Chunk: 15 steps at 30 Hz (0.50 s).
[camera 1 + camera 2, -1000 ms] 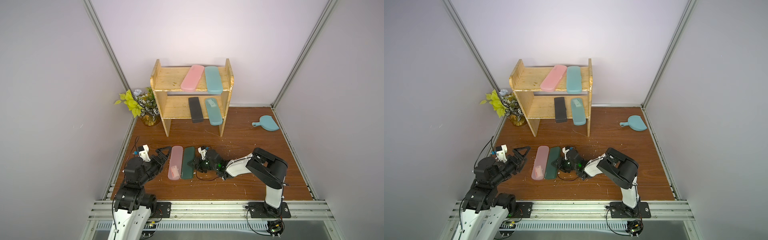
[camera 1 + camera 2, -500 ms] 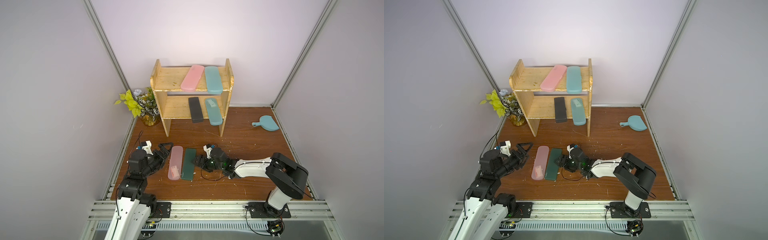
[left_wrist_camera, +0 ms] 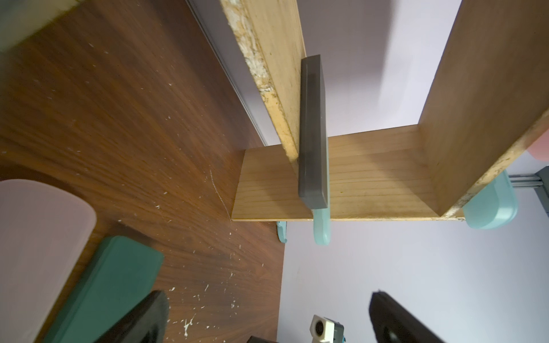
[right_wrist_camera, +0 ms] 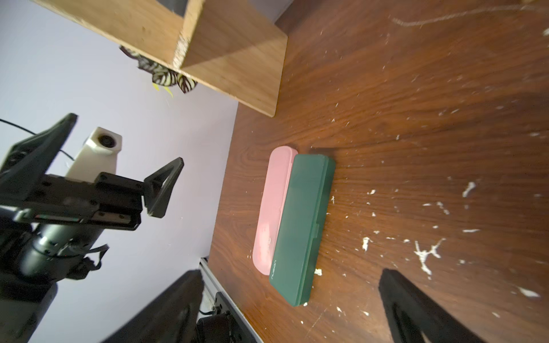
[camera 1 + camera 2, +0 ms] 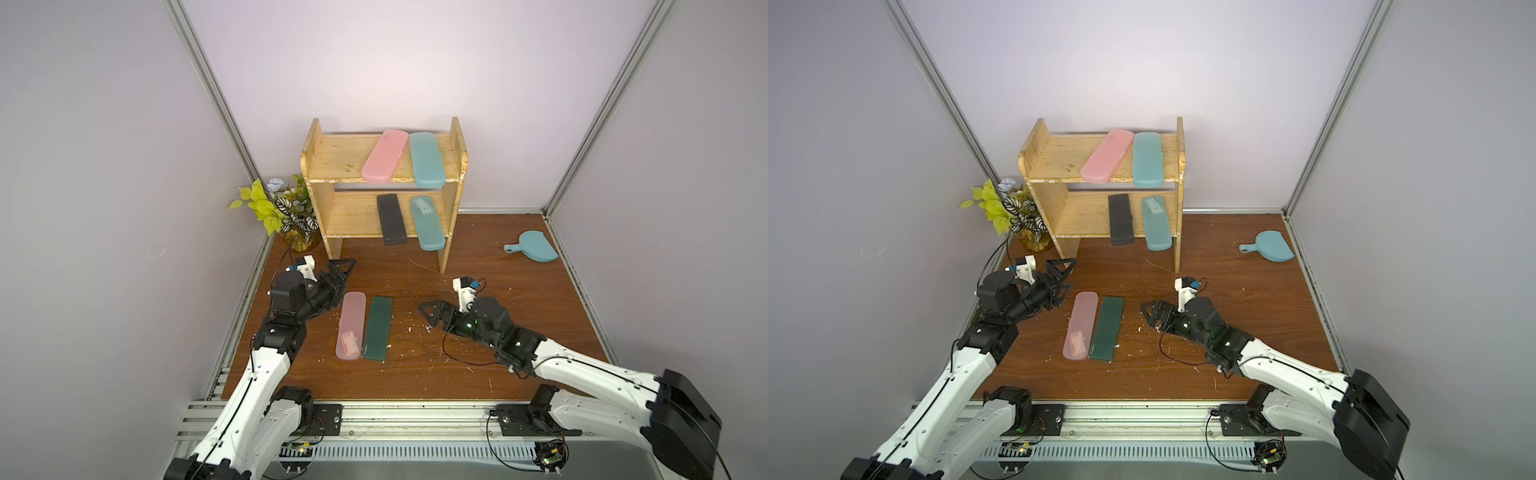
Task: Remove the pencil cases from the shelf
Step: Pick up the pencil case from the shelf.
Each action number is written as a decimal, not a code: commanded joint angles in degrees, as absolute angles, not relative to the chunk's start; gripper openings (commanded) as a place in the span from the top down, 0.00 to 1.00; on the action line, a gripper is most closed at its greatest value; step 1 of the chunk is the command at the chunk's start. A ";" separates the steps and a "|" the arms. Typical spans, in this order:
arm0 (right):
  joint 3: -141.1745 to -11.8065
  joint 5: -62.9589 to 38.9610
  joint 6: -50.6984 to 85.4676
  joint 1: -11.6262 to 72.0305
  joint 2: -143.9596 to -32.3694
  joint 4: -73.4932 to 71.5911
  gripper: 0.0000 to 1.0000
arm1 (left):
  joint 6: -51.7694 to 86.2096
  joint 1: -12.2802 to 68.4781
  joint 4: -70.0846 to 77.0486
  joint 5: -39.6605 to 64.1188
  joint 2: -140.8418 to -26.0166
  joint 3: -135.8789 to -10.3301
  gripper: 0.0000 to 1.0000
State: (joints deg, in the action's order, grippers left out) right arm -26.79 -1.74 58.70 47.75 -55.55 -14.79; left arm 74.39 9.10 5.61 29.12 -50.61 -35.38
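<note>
In both top views, left gripper (image 5: 343, 276) and right gripper (image 5: 432, 318) are spread wide and empty, with floor pink case (image 5: 351, 326) and green case (image 5: 377, 328) laid side by side between them; beyond, shelf pink case (image 5: 384, 162), upper teal case (image 5: 426, 160), black case (image 5: 391, 219) and lower teal case (image 5: 428, 224) are kept on the shelf (image 5: 345, 164). In the left wrist view, black case (image 3: 313, 133) is seen ahead of parted fingers (image 3: 142, 320). In the right wrist view, green case (image 4: 303, 225) is seen ahead.
</note>
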 commanded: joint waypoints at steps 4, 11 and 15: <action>-23.72 1.32 58.09 41.48 -42.61 -9.22 0.03 | 75.15 17.03 17.26 24.52 -62.11 -42.40 0.04; -29.17 1.85 51.78 40.60 -40.86 0.92 0.04 | 75.82 21.78 22.41 19.15 -73.40 -48.15 0.12; -31.70 1.51 49.91 40.52 -42.23 2.27 0.05 | 75.76 21.92 23.53 16.68 -76.85 -50.28 0.13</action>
State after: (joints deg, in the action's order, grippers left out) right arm -28.58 1.21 53.30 40.73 -41.76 0.30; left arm 76.25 21.47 19.84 20.01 -75.92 -48.12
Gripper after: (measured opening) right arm 0.956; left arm 0.868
